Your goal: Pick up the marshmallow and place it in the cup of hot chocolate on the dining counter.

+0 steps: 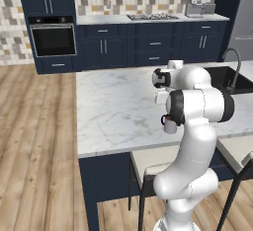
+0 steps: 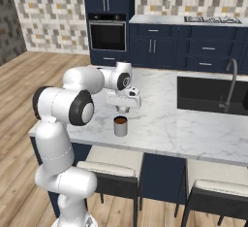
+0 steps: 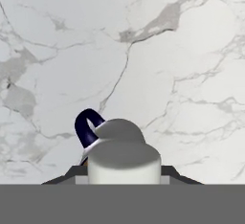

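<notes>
Marble desk [image 1: 113, 111] spreads beneath the white arm in the left base view; the cup [image 1: 169, 125] peeks out at the arm's elbow, its dark handle turned left, and the end effector itself is hidden behind the arm's joints.

In the right base view, the end effector [image 2: 124, 108] hangs over the desk [image 2: 193, 129], pointing down. The cup [image 2: 120, 126], brown liquid showing inside its dark rim, stands just below it and a touch nearer the desk's front edge, with a gap between them. Two stools [image 2: 114, 170] sit tucked under that edge, and a dark sink [image 2: 210, 95] lies well off to the right.

In the hand view, the end effector [image 3: 124, 173] is clenched on the marshmallow [image 3: 124, 163], a white cylinder pinched between the dark fingertips [image 3: 72, 174]. Just beyond the marshmallow, partly hidden by it, is the cup [image 3: 119, 128], its dark handle curling out on the left over veined marble [image 3: 167, 50].
</notes>
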